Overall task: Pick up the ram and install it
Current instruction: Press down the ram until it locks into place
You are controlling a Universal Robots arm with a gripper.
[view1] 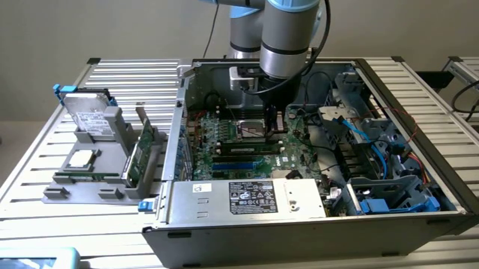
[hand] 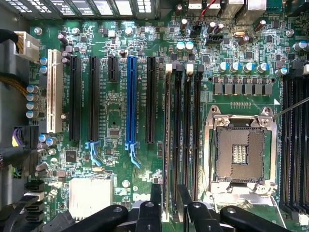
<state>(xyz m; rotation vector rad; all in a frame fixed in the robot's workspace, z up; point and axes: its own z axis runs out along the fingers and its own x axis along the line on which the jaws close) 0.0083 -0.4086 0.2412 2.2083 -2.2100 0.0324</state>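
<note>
Squarely beneath the parted claw [hand: 169, 191], ram [view1: 250, 150] standing on the motherboard [hand: 116, 125]

Counted one open computer case [view1: 299, 244] holding one motherboard [hand: 116, 142] and one power supply [view1: 247, 197]. The board carried one processor socket [hand: 240, 154]. Memory slots [hand: 187, 140] ran on both sides of it, and one ram [hand: 167, 140] stood among them. The expansion slots came to three long black slots [hand: 75, 96], one short black slot [hand: 112, 68], one blue slot [hand: 131, 96] and one white slot [hand: 54, 92]. Outside the case stood one grey holder [view1: 112, 193], and it bore one hard drive [view1: 88, 117], one green card [view1: 142, 150] and one loose processor chip [view1: 82, 159].
</note>
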